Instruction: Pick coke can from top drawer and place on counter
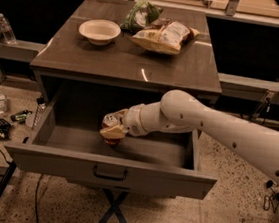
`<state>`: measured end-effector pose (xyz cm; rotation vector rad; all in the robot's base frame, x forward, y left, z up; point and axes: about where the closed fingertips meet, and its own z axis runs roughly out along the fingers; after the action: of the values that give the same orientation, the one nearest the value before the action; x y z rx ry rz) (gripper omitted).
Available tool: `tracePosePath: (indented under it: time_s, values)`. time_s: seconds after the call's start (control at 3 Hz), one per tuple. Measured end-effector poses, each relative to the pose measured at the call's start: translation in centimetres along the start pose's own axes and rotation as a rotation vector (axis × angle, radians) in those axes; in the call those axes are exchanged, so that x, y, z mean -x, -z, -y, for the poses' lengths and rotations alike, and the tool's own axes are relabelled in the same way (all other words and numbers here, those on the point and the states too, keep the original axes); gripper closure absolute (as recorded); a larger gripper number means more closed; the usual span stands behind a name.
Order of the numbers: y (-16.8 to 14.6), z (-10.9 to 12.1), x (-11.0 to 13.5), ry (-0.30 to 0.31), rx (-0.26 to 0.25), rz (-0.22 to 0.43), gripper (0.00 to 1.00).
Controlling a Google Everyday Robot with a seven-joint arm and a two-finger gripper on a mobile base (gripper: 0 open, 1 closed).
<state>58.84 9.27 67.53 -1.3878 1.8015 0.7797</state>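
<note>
The top drawer (108,168) of the grey cabinet stands pulled open toward me. My white arm reaches into it from the right. My gripper (112,132) is inside the drawer, left of centre, shut on the coke can (110,121). The can is small and red with a silver top, and it is tilted just above the drawer floor. The tan fingers (107,134) hide its middle. The dark glossy counter (110,62) lies directly above and behind the drawer.
On the counter's back half stand a white bowl (99,30), a yellow chip bag (163,34) and a green bag (140,15). A clear water bottle (6,28) stands on the pale ledge at left. Loose items (8,118) lie on the floor at left.
</note>
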Motion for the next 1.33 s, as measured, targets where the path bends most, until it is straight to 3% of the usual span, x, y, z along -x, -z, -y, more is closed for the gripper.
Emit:
tracePosePath:
  time_s: [0.33, 0.67, 1.0, 1.33]
  values:
    - [6.2, -0.1, 1.9, -0.06, -0.117, 0.011, 1.0]
    - [10.9, -0.5, 4.1, -0.096, -0.192, 0.008, 1.0]
    - [16.6, -1.3, 8.8, -0.067, -0.261, 0.039, 1.0]
    - [16.6, -1.4, 8.9, -0.064, -0.26, 0.039, 1.0]
